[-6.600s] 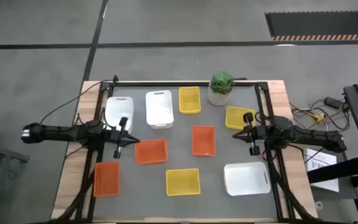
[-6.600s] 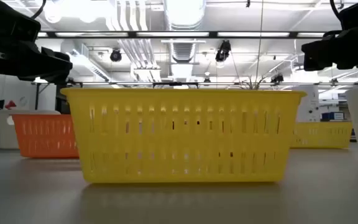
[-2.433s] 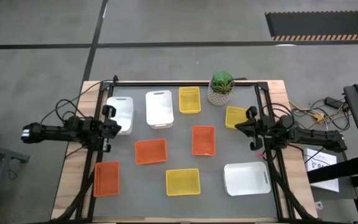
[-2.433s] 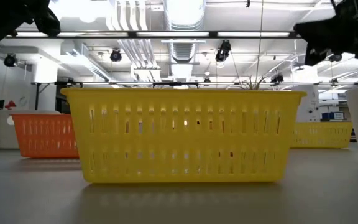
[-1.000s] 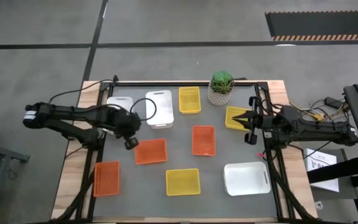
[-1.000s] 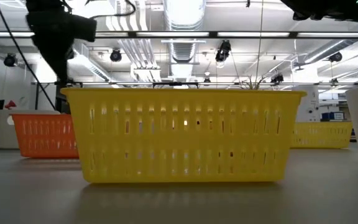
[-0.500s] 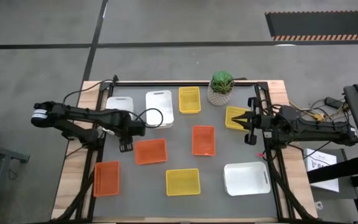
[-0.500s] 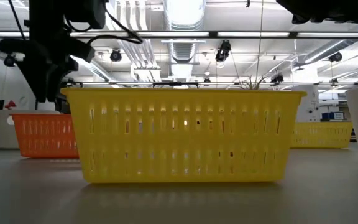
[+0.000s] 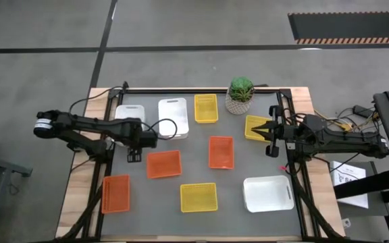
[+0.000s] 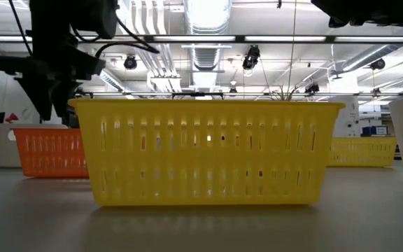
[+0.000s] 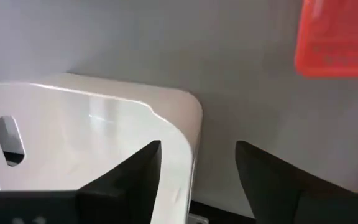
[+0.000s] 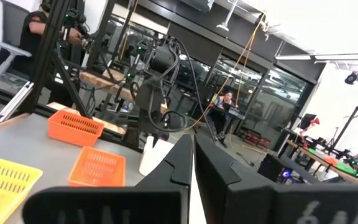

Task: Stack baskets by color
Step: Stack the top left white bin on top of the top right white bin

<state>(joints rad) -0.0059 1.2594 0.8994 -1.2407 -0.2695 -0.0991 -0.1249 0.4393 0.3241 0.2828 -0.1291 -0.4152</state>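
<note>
Overhead layout of 9 baskets on the grey table (image 9: 238, 172). White baskets: 2 side by side at 11 o'clock, the far-left white basket (image 9: 128, 113) and its neighbour (image 9: 173, 117), plus 1 at 4 o'clock (image 9: 268, 194). Yellow baskets: at 12 o'clock (image 9: 206, 108), at 2 o'clock (image 9: 257, 126), at 6 o'clock (image 9: 198, 197). Orange baskets: at centre (image 9: 221, 152), just left of centre (image 9: 163, 164), at 8 o'clock (image 9: 115, 194). None stacked. Left gripper (image 9: 134, 156) poised with fingers parted over the near edge of the far-left white basket, 1 finger (image 11: 135, 171) above its rim. Right gripper (image 9: 269, 140) closed, empty, beside the 2 o'clock yellow basket. Potted plant (image 9: 240, 95) at 1 o'clock.
</note>
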